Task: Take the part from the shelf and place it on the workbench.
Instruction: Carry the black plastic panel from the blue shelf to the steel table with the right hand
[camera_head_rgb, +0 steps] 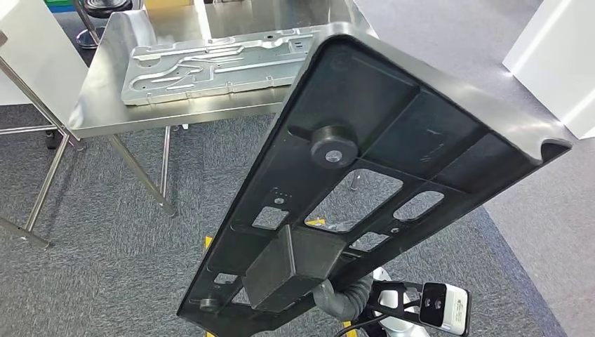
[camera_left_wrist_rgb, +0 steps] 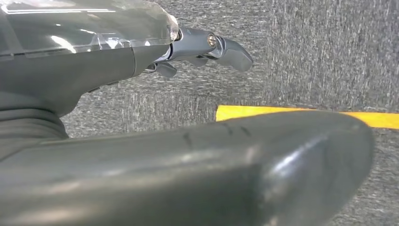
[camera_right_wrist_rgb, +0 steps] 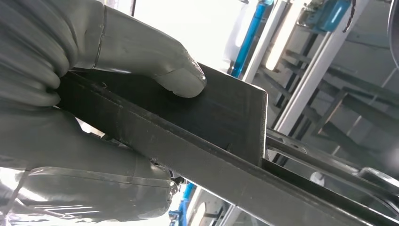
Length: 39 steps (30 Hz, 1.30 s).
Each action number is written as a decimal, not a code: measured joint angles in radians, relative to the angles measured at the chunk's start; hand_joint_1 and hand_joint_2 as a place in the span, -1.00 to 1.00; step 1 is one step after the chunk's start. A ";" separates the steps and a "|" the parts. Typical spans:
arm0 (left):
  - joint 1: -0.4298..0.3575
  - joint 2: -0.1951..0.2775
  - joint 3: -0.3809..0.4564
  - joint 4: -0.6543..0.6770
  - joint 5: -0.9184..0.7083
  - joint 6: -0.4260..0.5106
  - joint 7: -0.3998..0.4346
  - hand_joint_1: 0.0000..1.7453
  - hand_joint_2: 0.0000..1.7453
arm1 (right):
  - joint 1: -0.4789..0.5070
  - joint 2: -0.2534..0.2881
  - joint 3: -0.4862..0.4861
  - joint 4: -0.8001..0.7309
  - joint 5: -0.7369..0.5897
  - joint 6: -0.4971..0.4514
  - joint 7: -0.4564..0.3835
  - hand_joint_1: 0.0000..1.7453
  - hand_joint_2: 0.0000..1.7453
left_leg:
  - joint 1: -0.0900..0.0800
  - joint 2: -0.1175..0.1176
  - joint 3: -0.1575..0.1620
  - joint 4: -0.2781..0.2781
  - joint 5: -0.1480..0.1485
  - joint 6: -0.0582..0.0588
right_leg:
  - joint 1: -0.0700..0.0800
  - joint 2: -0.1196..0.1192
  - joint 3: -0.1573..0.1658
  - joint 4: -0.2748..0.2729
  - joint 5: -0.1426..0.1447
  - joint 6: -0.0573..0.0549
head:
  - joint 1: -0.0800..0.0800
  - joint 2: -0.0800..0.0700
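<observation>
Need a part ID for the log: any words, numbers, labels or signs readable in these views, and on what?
None readable.
Black part held by the right hand: no label, only faint scratch marks.
Metal panel on the workbench: embossed shapes, no text.

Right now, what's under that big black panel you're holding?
Under the black panel I see grey carpet and yellow floor tape through its cutouts. It covers part of the steel workbench; the right hand grips its edge.

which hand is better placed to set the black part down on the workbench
Right, probably. The right hand already grips the black part, thumb pressed on its block. The left hand hangs over the carpet, holding nothing. The workbench lies ahead.
</observation>
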 joint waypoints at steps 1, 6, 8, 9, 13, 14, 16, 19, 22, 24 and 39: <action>-0.001 0.000 0.000 0.000 0.000 0.000 0.000 -1.00 -1.00 | 0.000 0.000 0.000 0.000 0.000 0.000 0.000 1.00 1.00 | -0.001 0.000 0.002 -0.001 -0.004 -0.007 | 0.003 0.001 0.003 -0.005 -0.008 -0.006 | 0.000 0.000; -0.004 0.000 0.000 0.000 -0.002 -0.001 0.000 -1.00 -1.00 | 0.002 0.000 -0.001 -0.002 0.004 0.000 0.000 1.00 1.00 | 0.007 0.002 -0.031 0.097 -0.062 -0.031 | 0.000 0.002 0.034 -0.028 -0.019 -0.039 | 0.000 0.000; -0.003 0.001 0.000 0.000 -0.002 -0.001 0.000 -1.00 -1.00 | 0.005 0.000 -0.001 -0.002 0.007 -0.005 0.000 1.00 1.00 | 0.007 0.002 -0.102 0.222 -0.110 -0.036 | 0.002 0.001 0.043 -0.029 -0.027 -0.046 | 0.000 0.000; -0.001 0.001 0.000 0.000 -0.002 -0.001 0.000 -1.00 -1.00 | 0.008 0.000 0.000 -0.002 0.008 -0.010 0.000 1.00 1.00 | 0.007 0.002 -0.136 0.272 -0.122 -0.037 | 0.004 0.002 0.047 -0.029 -0.032 -0.048 | 0.000 0.000; 0.005 0.000 0.000 0.000 -0.003 -0.001 0.000 -1.00 -1.00 | 0.015 -0.001 0.006 -0.001 0.009 -0.028 0.000 1.00 1.00 | 0.006 0.002 -0.143 0.187 -0.002 -0.029 | 0.009 0.007 0.080 -0.028 -0.057 -0.047 | 0.000 0.000; 0.005 0.001 0.000 0.000 -0.002 -0.001 0.000 -1.00 -1.00 | 0.016 -0.001 0.006 0.000 0.010 -0.025 0.000 1.00 1.00 | 0.004 0.002 -0.118 0.119 0.039 -0.024 | 0.011 0.007 0.089 -0.028 -0.064 -0.045 | 0.000 0.000; 0.005 0.001 0.000 0.000 -0.001 -0.001 0.000 -1.00 -1.00 | 0.016 0.000 0.006 0.002 0.019 -0.021 0.000 1.00 1.00 | -0.003 0.002 -0.087 0.032 0.074 -0.012 | 0.013 0.009 0.096 -0.026 -0.074 -0.037 | 0.000 0.000; 0.008 0.000 0.000 0.000 0.003 0.000 0.000 -1.00 -1.00 | 0.017 0.000 0.010 0.010 0.040 -0.025 0.000 1.00 1.00 | -0.005 -0.002 -0.082 0.014 0.068 0.001 | 0.013 0.006 0.096 -0.029 -0.082 -0.021 | 0.000 0.000; 0.007 -0.003 0.001 0.000 0.006 0.001 0.000 -1.00 -1.00 | 0.011 0.000 0.013 0.018 0.045 -0.033 0.000 1.00 1.00 | 0.005 -0.006 -0.063 -0.002 0.065 0.017 | 0.011 0.003 0.065 0.047 -0.124 -0.006 | 0.000 0.000; 0.007 -0.004 0.002 0.000 0.006 0.001 0.000 -1.00 -1.00 | 0.007 0.000 0.015 0.026 0.035 -0.036 0.000 1.00 1.00 | 0.005 -0.007 -0.056 -0.003 0.058 0.022 | 0.006 0.003 -0.017 0.186 -0.173 0.001 | 0.000 0.000; 0.005 -0.008 0.007 0.000 0.008 0.003 0.001 -1.00 -1.00 | 0.009 0.005 0.016 0.044 0.015 -0.020 0.000 1.00 1.00 | 0.010 -0.004 -0.110 0.208 -0.088 -0.039 | -0.002 -0.001 0.035 -0.018 -0.030 -0.042 | 0.000 0.000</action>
